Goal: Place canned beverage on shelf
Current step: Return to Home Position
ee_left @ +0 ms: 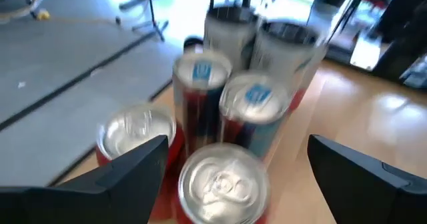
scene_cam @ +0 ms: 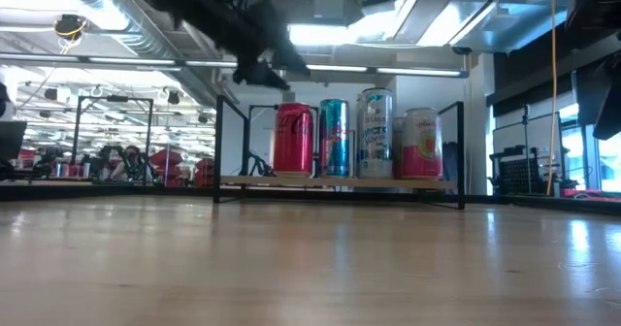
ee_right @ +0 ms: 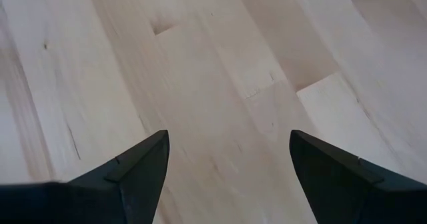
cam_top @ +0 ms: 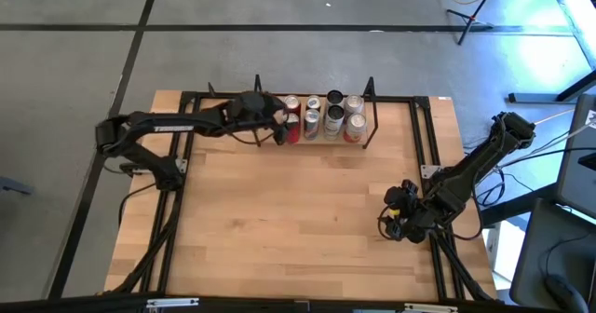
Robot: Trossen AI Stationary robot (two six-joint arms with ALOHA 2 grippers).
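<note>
My left hand (cam_top: pixel 276 119) hangs wide open, empty, over the cans (cam_top: pixel 324 117) on the shelf (scene_cam: pixel 340 181) at twelve o'clock; pulling back low, a finger (ee_left: pixel 133 164) could topple the nearest red can (ee_left: pixel 217 184); my right hand (cam_top: pixel 399 218) waits open at four o'clock.

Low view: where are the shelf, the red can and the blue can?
shelf (scene_cam: pixel 247 180), low view, bare plank end beside the red can.
red can (scene_cam: pixel 294 140), low view, middle of its side.
blue can (scene_cam: pixel 334 138), low view, middle of its side.
</note>
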